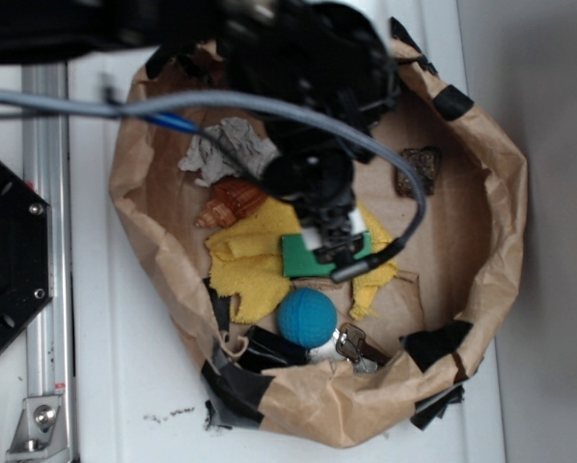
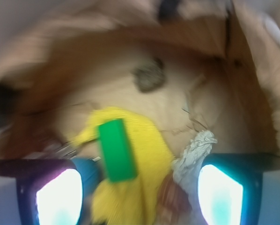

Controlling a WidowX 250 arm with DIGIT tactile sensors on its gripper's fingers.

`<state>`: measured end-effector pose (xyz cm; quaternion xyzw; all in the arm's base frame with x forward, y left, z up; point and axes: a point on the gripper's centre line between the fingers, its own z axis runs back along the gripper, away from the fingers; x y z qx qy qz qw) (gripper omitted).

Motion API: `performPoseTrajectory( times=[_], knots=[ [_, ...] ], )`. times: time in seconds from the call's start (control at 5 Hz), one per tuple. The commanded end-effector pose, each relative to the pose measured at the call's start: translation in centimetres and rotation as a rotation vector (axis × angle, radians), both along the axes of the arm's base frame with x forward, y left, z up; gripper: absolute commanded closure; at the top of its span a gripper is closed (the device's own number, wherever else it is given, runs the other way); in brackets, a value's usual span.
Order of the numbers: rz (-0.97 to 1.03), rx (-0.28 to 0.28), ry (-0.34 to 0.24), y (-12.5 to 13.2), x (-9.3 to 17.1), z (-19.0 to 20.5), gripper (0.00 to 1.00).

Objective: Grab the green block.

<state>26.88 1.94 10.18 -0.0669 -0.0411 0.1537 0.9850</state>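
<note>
Gripper [image 2: 133, 187] hangs with jaws spread and empty above the green block [image 2: 116, 150], which lies flat on the yellow cloth [image 2: 149, 140] inside the paper bag [image 1: 491, 193]; block looks light, soft, foam-like, so pinch its 2 long edges.

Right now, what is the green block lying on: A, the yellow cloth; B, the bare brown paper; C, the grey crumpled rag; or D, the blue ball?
A: in the wrist view the green block lies flat on the yellow cloth, with yellow showing along its sides.
</note>
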Motion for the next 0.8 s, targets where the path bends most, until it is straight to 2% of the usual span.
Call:
performPoseTrajectory(
  times=[0.0, 0.2, 0.4, 0.6],
  knots=[
    [-0.114, 0.026, 0.037, -3.3, 0.8, -4.5, 0.00],
    [-0.157, 0.055, 0.056, -4.0, 1.3, -6.4, 0.00],
    [-0.175, 0.058, 0.076, -3.9, 1.4, -7.0, 0.00],
    [-0.173, 0.062, 0.083, -4.0, 1.1, -7.3, 1.00]
  ],
)
